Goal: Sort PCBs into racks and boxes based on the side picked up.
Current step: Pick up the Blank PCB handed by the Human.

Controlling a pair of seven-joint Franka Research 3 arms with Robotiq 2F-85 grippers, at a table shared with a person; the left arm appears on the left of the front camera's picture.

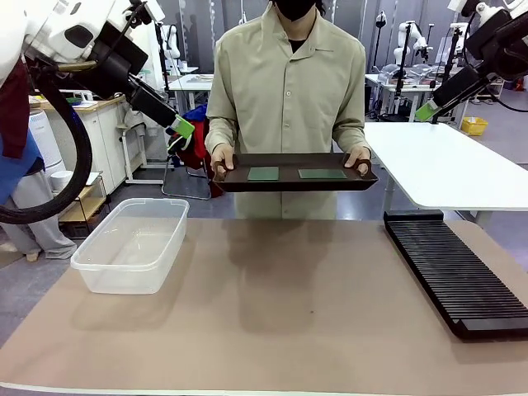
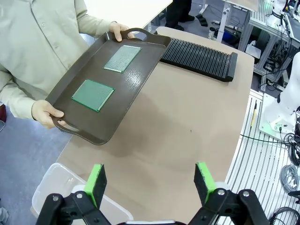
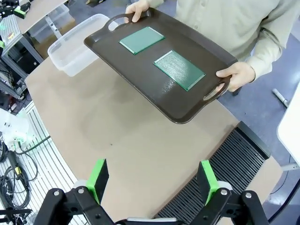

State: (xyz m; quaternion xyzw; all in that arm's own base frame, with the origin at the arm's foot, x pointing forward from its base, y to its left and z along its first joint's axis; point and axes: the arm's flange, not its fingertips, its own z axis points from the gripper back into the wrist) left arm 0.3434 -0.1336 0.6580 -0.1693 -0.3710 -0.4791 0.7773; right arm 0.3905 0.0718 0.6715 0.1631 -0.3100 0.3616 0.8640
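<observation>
Two green PCBs (image 1: 263, 174) (image 1: 322, 174) lie flat on a dark brown tray (image 1: 293, 184) that a person holds by both handles above the table's far edge. In the left wrist view the PCBs (image 2: 93, 94) (image 2: 122, 58) lie apart on the tray, as they do in the right wrist view (image 3: 141, 40) (image 3: 179, 70). The black slotted rack (image 1: 454, 274) lies at the table's right. The clear box (image 1: 132, 244) stands empty at the left. My left gripper (image 1: 183, 126) is raised at the upper left, open (image 2: 151, 180). My right gripper (image 1: 426, 111) is raised at the upper right, open (image 3: 152, 180).
The tan table mat (image 1: 272, 313) spreads between box and rack. A white table (image 1: 450, 169) stands behind the rack at the right. The person's hands (image 1: 222, 157) (image 1: 359, 158) grip the tray's handles.
</observation>
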